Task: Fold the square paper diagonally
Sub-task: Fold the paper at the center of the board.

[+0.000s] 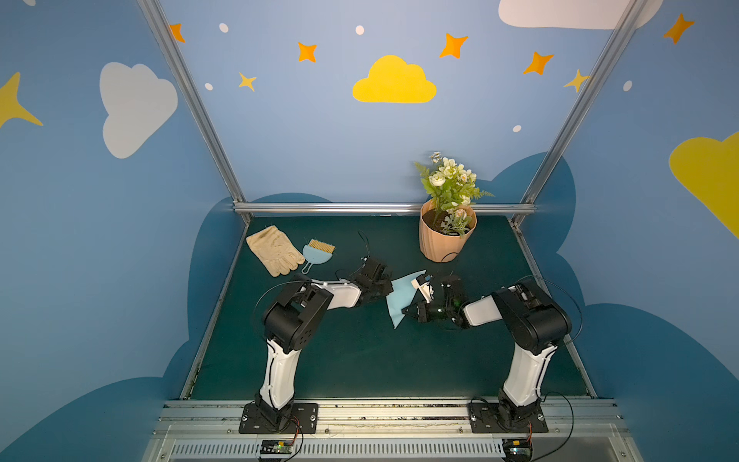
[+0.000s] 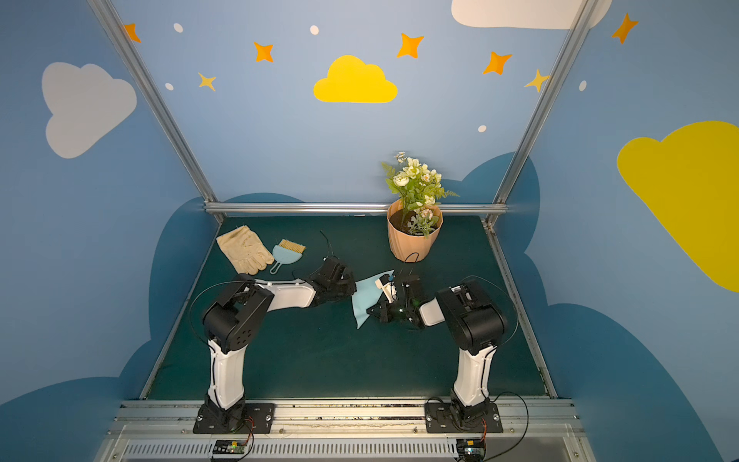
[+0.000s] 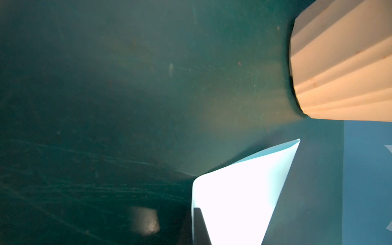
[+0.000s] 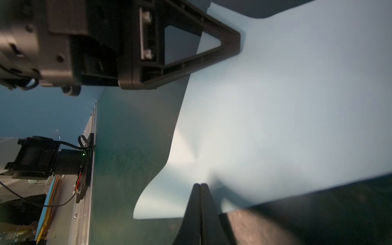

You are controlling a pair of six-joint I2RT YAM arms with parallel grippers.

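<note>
Both top views: the paper (image 1: 401, 297) is mid-table, lifted off the green mat (image 1: 360, 360) and bowed between the two claws, near the pot (image 1: 446, 240). The left claw (image 1: 388, 286) sits at its left edge and the right claw (image 1: 406, 310) at its near right edge. The outline reads triangular, but we can't tell whether that's a fold or just the bow. The glove (image 1: 274, 250) and brush (image 1: 318, 254) lie side by side on the left.

Left wrist: the paper (image 3: 233, 201) is thin and blown out white, with one sharp corner pointing toward the ribbed peach pot (image 3: 339, 63). A dark finger (image 3: 199, 227) lies against the sheet's edge, so we read these jaws as closed on it. The mat is matte and scuffed.

Right wrist: the fingertips (image 4: 196, 195) are pressed together on the paper (image 4: 275, 116), and creases fan out from the pinch. The left claw (image 4: 234, 41) shows an open-frame finger at the far edge.

Our read of the step is that we're carrying one corner over to the opposite one. We'd keep both pinches shallow and move slowly with some slack. We'd line up corner on corner before pressing, then crease from the middle outward. The sheet is limp and smooth, so pulled taut we'd expect it to slip or wrinkle.
</note>
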